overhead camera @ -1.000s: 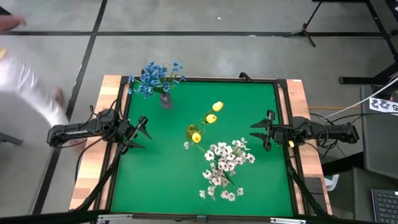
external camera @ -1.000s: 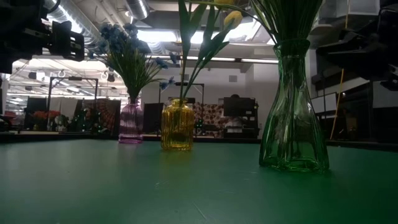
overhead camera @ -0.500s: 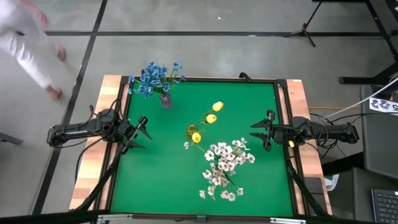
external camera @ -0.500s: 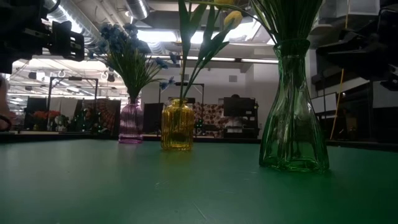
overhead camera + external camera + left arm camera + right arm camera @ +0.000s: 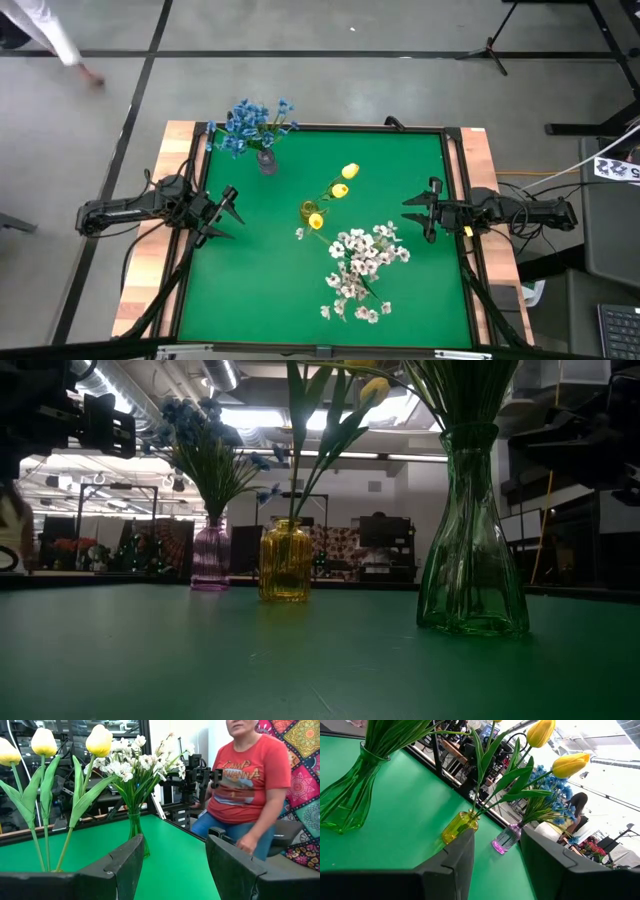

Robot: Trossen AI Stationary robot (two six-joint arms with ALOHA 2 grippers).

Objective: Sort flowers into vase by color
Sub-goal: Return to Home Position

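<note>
At the table's (image 5: 250,290) left edge: left gripper (image 5: 229,212) hangs above the mat, fingers half open, empty. Right gripper (image 5: 409,210) faces it from the opposite edge, slightly less open, empty. Between them, yellow flowers (image 5: 341,184) in yellow vase (image 5: 309,212). Blue flowers (image 5: 254,124) in purple vase (image 5: 266,161), near the left gripper. White flowers (image 5: 361,264) in green vase (image 5: 470,550), near the right gripper.

Blue flowers (image 5: 255,125) stand in a purple vase (image 5: 266,162) near the desk's far left corner. Three yellow flowers (image 5: 340,185) on green stems lean out of a yellow vase (image 5: 309,212) at mid-desk. White flowers (image 5: 362,265) fill a green vase (image 5: 470,560) close beside it, toward the near edge.
</note>
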